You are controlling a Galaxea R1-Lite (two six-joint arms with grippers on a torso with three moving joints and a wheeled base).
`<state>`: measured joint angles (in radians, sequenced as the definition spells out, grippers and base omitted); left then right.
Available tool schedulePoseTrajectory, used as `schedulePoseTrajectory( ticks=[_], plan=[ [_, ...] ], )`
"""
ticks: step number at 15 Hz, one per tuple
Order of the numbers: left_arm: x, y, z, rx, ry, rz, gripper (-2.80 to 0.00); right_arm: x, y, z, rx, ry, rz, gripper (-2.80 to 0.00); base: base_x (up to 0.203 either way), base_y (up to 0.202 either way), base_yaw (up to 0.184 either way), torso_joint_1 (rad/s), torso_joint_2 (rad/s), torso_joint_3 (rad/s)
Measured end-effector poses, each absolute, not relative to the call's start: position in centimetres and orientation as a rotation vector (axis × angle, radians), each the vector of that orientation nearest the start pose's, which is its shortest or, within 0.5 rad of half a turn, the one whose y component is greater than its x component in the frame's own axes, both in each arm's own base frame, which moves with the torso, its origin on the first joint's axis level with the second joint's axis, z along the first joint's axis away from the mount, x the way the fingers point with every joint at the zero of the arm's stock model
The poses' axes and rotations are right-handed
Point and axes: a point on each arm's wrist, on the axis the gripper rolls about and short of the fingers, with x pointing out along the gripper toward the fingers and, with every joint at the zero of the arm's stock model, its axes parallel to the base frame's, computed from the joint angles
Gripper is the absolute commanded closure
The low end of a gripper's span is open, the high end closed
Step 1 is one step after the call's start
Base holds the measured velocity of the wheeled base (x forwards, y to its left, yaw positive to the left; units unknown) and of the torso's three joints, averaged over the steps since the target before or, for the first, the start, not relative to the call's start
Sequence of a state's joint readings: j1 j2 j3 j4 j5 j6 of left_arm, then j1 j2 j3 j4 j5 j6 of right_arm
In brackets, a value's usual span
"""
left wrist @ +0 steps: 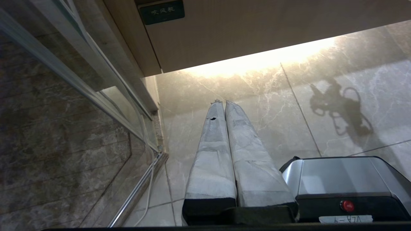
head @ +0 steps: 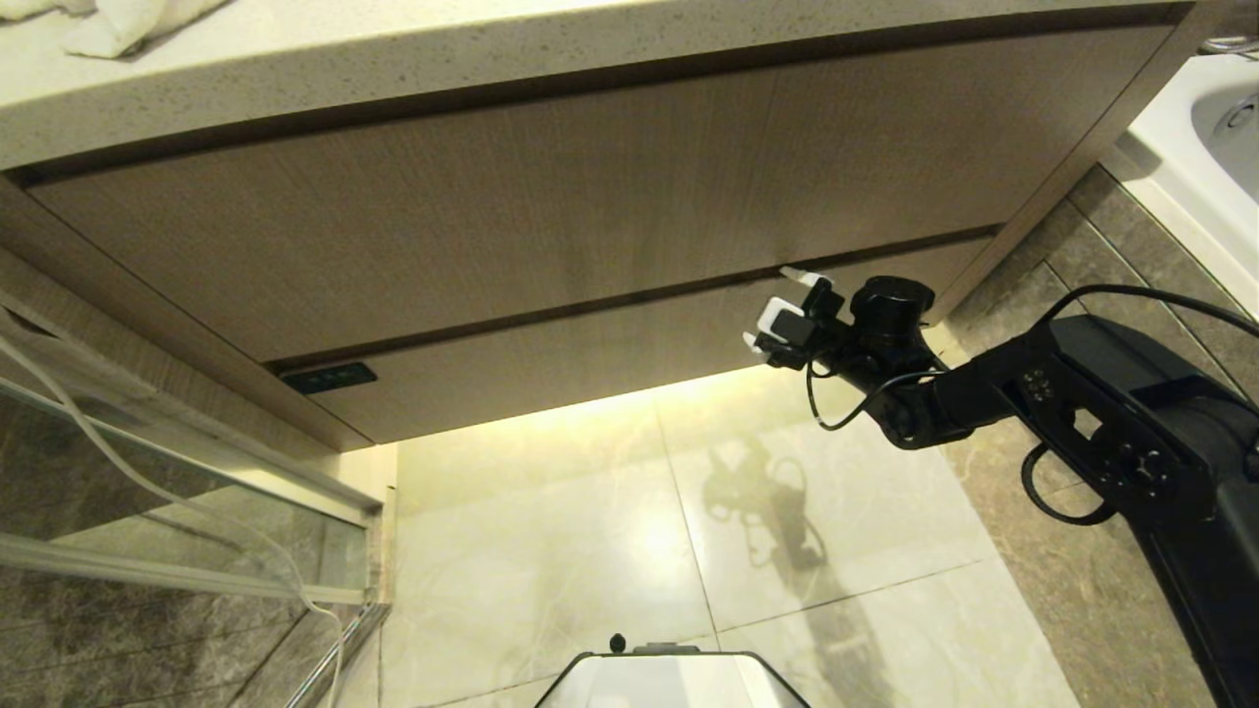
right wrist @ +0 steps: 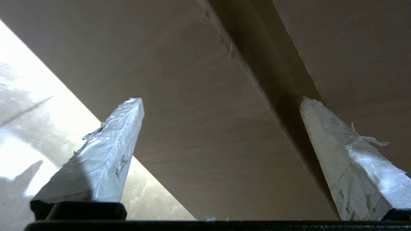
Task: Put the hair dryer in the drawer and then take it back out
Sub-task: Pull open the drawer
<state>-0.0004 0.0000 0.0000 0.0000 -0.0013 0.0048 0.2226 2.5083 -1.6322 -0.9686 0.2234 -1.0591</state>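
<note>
The right pincer (head: 784,311) is spread wide and empty, one fingertip at the dark seam along the top edge of the closed drawer (head: 610,369). The drawer's long front runs level below the taller panel (head: 551,206). Only the left wrist view shows the left pincer (left wrist: 221,102), clenched over open floor (left wrist: 263,93).

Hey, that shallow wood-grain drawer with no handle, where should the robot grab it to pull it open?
Probably by the top edge of the shallow light-brown wood-grain drawer, at the dark gap under the taller wood-grain panel. The front is flat and handleless, so that gap looks like the only purchase. Come straight on from the front; the open right pincer already faces that seam, one finger at it, the other below.
</note>
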Motion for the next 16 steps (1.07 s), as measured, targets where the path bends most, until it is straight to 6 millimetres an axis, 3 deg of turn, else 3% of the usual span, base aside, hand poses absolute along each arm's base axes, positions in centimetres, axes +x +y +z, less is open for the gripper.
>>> schedulePoseTrajectory(
  ticks=[6, 16],
  plan=[
    [-2.3, 0.0, 7.6, 0.005, 0.0, -0.001, 0.0, 50.9, 11.9, 8.2, -1.041, -0.315, 0.351, -2.8, 0.0, 0.0, 0.0, 0.0, 0.0, 0.0],
    [-2.3, 0.0, 7.5, 0.005, 0.0, -0.001, 0.0, 52.4, 12.3, 7.0, -1.039, -0.375, 0.321, -2.8, 0.0, 0.0, 0.0, 0.0, 0.0, 0.0]
  ],
)
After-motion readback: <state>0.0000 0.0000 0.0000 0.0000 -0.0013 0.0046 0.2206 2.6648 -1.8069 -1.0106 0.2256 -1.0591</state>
